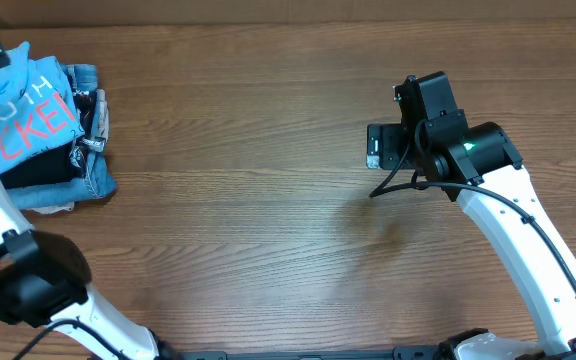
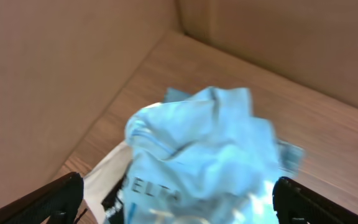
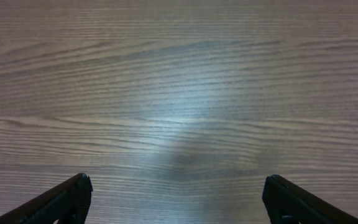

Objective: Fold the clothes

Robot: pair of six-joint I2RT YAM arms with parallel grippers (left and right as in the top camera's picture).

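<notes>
T-shirt (image 1: 20,100) lies bunched, lettering (image 1: 36,125) slanting up rightward.

My right hand (image 1: 380,146) hovers over the bare bench (image 1: 268,210), well apart from the sky-blue T-shirt (image 1: 23,105), crumpled atop a black garment (image 1: 38,168) and a denim garment (image 1: 94,182) far left.

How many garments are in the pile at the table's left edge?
3: a light sky-blue cotton T-shirt with coral lettering on top, a folded black garment beneath it, a folded denim-blue garment underneath, showing right. A pale edge below may be another.
</notes>
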